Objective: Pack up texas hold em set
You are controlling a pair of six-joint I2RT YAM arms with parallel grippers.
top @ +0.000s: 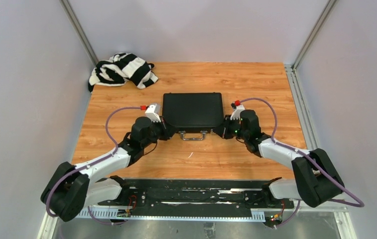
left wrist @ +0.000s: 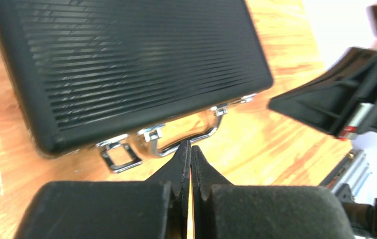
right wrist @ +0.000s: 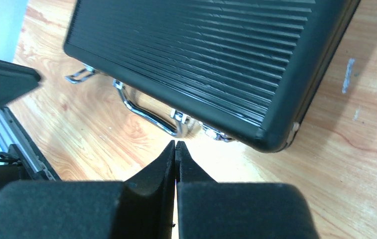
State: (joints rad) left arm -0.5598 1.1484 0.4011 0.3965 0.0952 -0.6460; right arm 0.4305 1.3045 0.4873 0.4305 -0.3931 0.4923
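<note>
The black ribbed briefcase [top: 192, 109] lies closed on the wooden table, its silver handle [top: 192, 135] facing me. Chips, cards, dice and dealer buttons are out of view. My left gripper [top: 165, 129] is shut and empty at the case's near left corner; in the left wrist view [left wrist: 191, 145] its tips sit just in front of the handle [left wrist: 186, 138], beside an unfastened silver latch [left wrist: 118, 154]. My right gripper [top: 221, 130] is shut and empty at the near right corner; in the right wrist view [right wrist: 175, 144] its tips are just short of the handle [right wrist: 149, 114] and the right latch [right wrist: 215, 133].
A black-and-white striped cloth [top: 122, 69] lies at the table's far left corner. Grey walls enclose the table on three sides. A black rail [top: 186, 196] with the arm bases runs along the near edge.
</note>
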